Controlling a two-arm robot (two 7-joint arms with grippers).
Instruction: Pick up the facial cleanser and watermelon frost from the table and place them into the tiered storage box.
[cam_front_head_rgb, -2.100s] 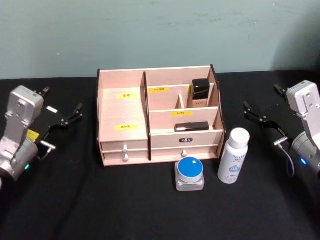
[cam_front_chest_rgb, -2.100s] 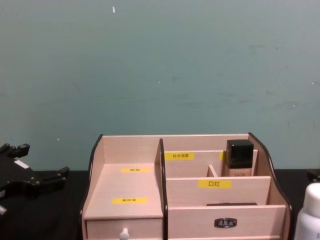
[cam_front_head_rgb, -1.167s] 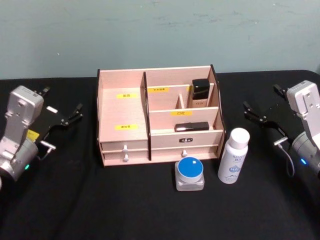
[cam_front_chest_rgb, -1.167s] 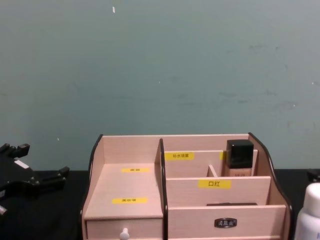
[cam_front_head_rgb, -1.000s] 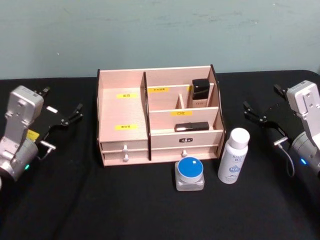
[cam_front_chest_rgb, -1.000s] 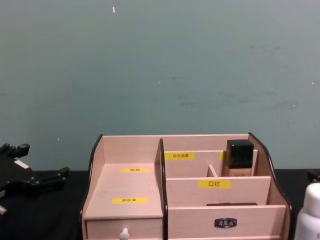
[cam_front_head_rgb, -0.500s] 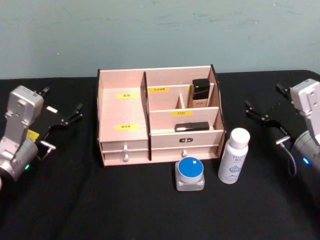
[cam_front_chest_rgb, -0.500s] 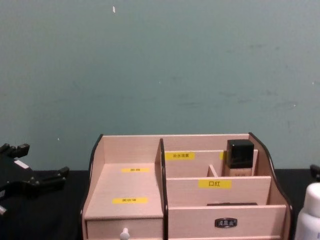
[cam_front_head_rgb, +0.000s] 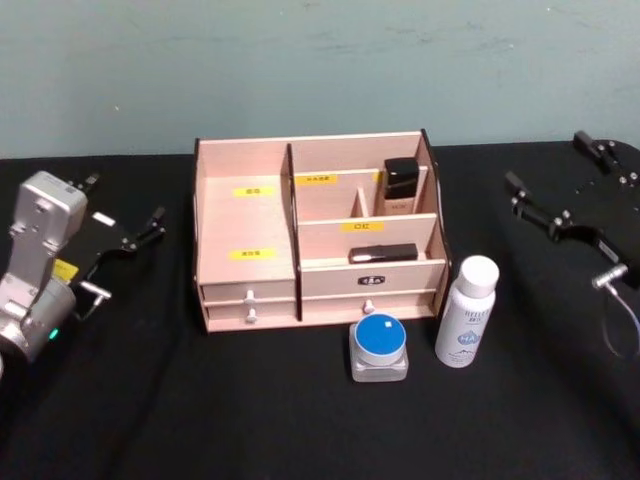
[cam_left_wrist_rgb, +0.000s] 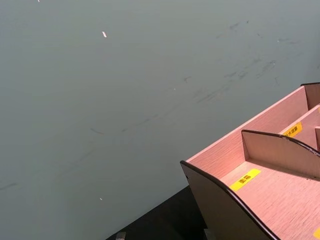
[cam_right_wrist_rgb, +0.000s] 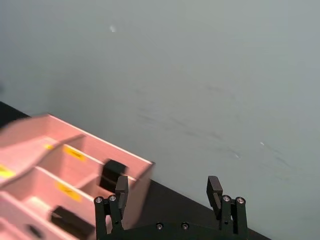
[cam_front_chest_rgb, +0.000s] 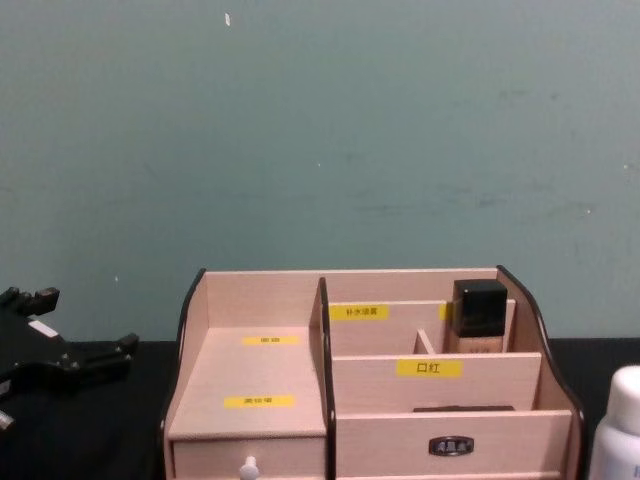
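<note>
— Gripper check: left gripper (cam_front_head_rgb: 122, 200)?
— Open, fingers spread, nothing held, over the worktop (cam_front_head_rgb: 200, 410) well left of the tiered storage box (cam_front_head_rgb: 225, 222).
— Inside the box?
— Black-capped beige bottle (cam_front_head_rgb: 400, 187) upright in the rear right compartment; flat black item (cam_front_head_rgb: 384, 253) lying in the tier below it.
— Watermelon frost (cam_front_head_rgb: 379, 366)?
— On the worktop just in front of the box's right-hand drawers (cam_front_head_rgb: 368, 292), blue lid (cam_front_head_rgb: 379, 338) facing up.
— Facial cleanser (cam_front_head_rgb: 467, 312)?
— Upright on the worktop, just right of the jar with a gap between, near the box's front right corner.
— Right gripper (cam_front_head_rgb: 547, 158)?
— Open too, fingers wide, nothing held, off beyond the box's right side, well apart from the cleanser.
</note>
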